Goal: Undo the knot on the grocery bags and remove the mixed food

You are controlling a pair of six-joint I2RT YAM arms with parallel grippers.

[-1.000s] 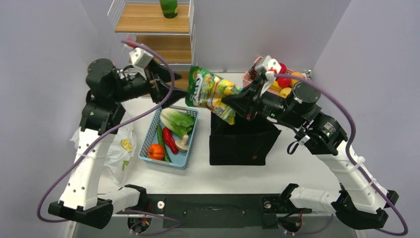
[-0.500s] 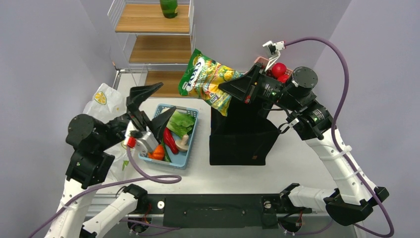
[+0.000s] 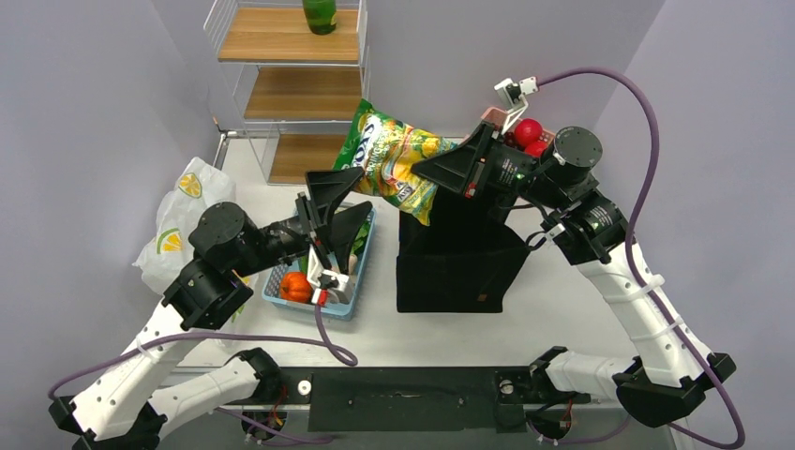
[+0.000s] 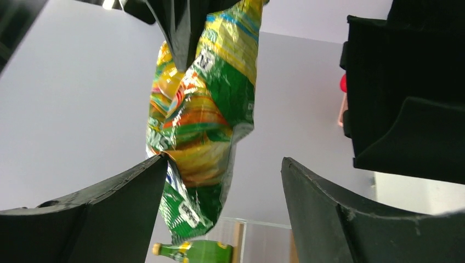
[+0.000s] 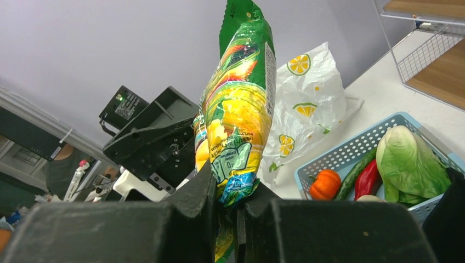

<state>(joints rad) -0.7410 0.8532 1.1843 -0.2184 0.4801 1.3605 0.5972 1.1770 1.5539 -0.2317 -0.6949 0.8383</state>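
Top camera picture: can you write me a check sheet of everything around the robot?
Surface: white table, nothing spilled seen.
Job's things: snack packet held up in the air; grocery bag crumpled at the left edge; pumpkin in the blue basket; apples at the back right.
Clutter: black tote in the middle; lettuce, cucumber and red pepper share the blue basket.
Fingers: right fingers shut on the snack packet's end; left fingers open, pointing up at it.
Cables: purple cables loop off both arms.
Surroundings: wire shelf with a green bottle; plain walls.
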